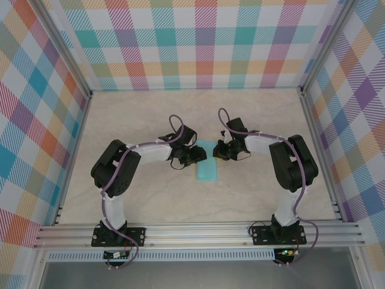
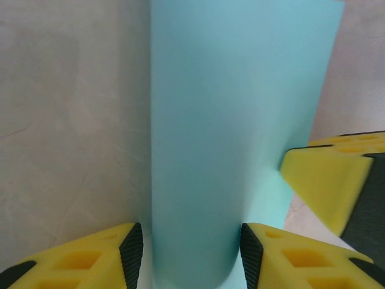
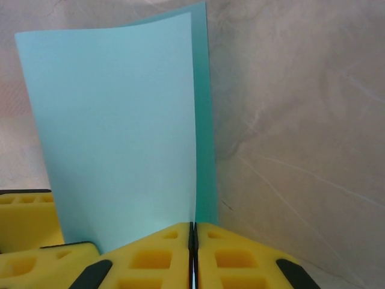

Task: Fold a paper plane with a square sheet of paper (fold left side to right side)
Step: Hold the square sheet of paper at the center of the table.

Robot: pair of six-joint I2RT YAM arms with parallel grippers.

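Teal and thin, the square sheet of paper (image 1: 207, 167) lies at the middle of the table (image 1: 150, 198), doubled over on itself, with one gripper at each side of its far half.

The right gripper (image 3: 194, 253) has its yellow fingers pressed together, leaving just a dark seam between them. The sheet's free edges run down into that seam, so it is clamped on the paper. In that wrist view the upper layer bows upward, and a darker strip of the lower layer shows along its right edge.

The left gripper (image 2: 192, 259) stands with its jaws apart. The rounded, uncreased bend of the sheet passes between its two fingers (image 2: 78, 262). The black pads seem to sit right against the curve on both sides, though contact is hard to judge from this angle.

From above, both arms reach inward and the sheet's near end lies flat on the table, beyond the fingers. The left wrist camera shows the softness of the bend. It also shows a yellow finger (image 2: 328, 177) of the other gripper at the right, resting at the paper's edge. The right wrist camera shows the two layers meeting at the closed fingers.

Count: one sheet, two arms, two grippers, two fingers on each.
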